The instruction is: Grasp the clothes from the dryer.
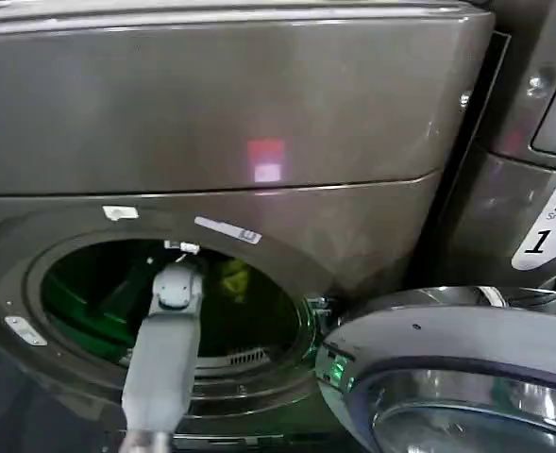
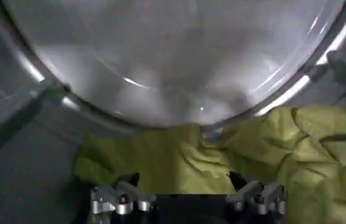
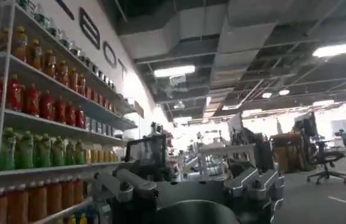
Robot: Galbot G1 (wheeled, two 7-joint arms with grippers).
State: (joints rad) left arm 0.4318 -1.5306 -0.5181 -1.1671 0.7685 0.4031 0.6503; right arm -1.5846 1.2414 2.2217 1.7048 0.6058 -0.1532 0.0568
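The clothes (image 2: 222, 155) lie just ahead of the left gripper (image 2: 188, 198), fingers (image 2: 115, 196) apart, inside the dryer (image 1: 259, 113).

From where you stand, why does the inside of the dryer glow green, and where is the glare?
Head view: the drum of the dryer glows green around the left arm, and a pinkish reflection sits on its front panel. Left wrist view: bright streaks run along the drum's curved wall above the clothes. Right wrist view: ceiling lights flare white.

clothes (image 2: 222, 158) cut off by frame edge
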